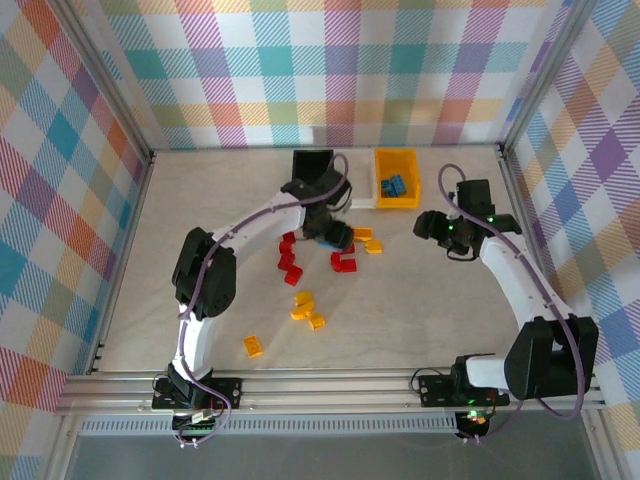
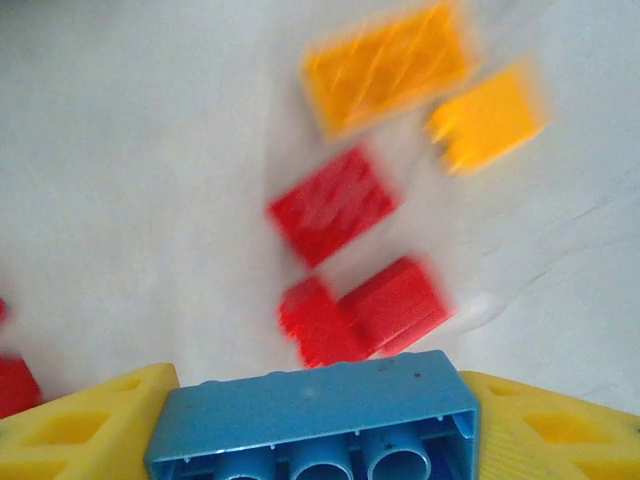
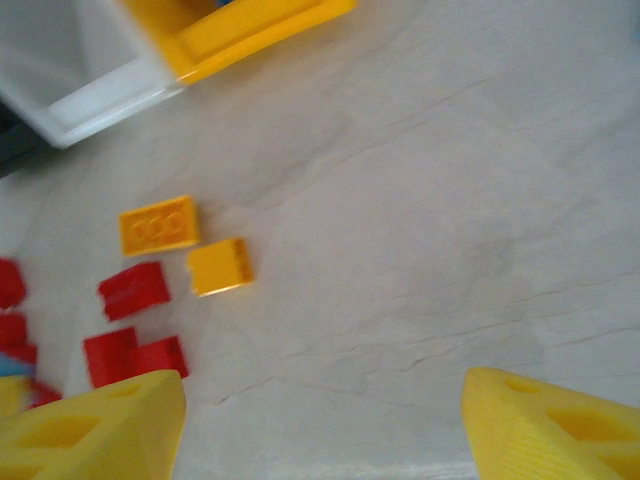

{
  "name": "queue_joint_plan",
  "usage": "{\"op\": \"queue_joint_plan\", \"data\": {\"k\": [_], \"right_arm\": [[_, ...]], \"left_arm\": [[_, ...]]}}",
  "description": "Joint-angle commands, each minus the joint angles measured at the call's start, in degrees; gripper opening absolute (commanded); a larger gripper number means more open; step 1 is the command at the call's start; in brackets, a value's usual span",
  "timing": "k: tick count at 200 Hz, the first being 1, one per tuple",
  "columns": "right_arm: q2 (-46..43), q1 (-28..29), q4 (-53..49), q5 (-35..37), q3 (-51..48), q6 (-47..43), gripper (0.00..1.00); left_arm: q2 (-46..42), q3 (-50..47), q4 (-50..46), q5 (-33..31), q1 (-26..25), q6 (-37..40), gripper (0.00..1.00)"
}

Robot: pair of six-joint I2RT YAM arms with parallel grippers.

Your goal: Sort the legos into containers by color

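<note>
The left pincer [image 2: 318, 378] is clamped on a blue brick [image 2: 315, 420], one yellow finger [image 2: 90, 425] at each short end. The brick's long axis runs from 9 to 3 o'clock across the wrist view. Its hollow underside, with its round tubes, faces the bottom edge of that view. It seems to hang clear of the table, above two red bricks [image 2: 365, 310] lying together.

From above, this pincer sits mid-table, with more red bricks [image 1: 290, 258] at its 8 o'clock and a cluster of orange bricks [image 1: 305, 308] further toward 7.

The black bin [image 1: 312, 162] lies at the pincer's 12 o'clock and the white bin [image 1: 362, 204] at 1. The yellow bin [image 1: 380, 180], beyond it, already holds blue bricks [image 1: 393, 185].

I judge the step to be carrying this brick to that yellow bin. To do it well:
- Keep the squeeze steady, since the grip is only on the ends.
- Rise before travelling, so the brick passes over the near rims.
- Keep the long axis in line with the bin's length and let go low inside.

The right pincer [image 3: 322, 385] is open with nothing between its fingers. It waits at 4 o'clock from the yellow bin, so the approach should stay on the bin's 8 o'clock side.
</note>
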Motion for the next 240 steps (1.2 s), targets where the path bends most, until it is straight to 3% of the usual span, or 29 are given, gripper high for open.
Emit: {"op": "queue_joint_plan", "data": {"k": [1,37,52,108,167,216,236,240], "right_arm": [[1.37,-4.61,0.7,1.88,-0.8,2.5,0.73],[4.93,-11.1,3.27,-0.15,-0.25,2.96,0.73],[6.87,-12.97,4.21,-0.29,0.39,2.77,0.73],[13.92,-17.56,8.8,-0.02,1.05,2.0,0.73],[18.18,-18.2,12.61,-2.78,2.37,2.73,0.73],[18.03,-18.2,13.68,-6.52,2.75,2.37,0.73],[17.35,-18.2,14.83,-8.58,1.96,2.85,0.73],[17.23,-18.16,15.01,-8.8,1.85,2.84,0.73]], "left_arm": [[5.6,13.95,-3.22,2.15,0.13,0.17,0.66],[21.39,39.51,-2.46,4.37,0.43,-0.02,0.67],[26.64,45.81,1.35,6.22,0.74,-1.05,0.67],[33.5,46.21,21.86,10.16,0.57,-3.79,0.7],[37.32,46.73,30.12,11.65,0.59,-6.15,0.71],[39.79,47.04,39.72,6.44,-0.05,-5.33,0.73],[41.83,47.22,43.96,0.35,-0.04,-5.04,0.99],[42.35,47.3,44.7,-0.38,0.0,-4.98,1.0]]}}
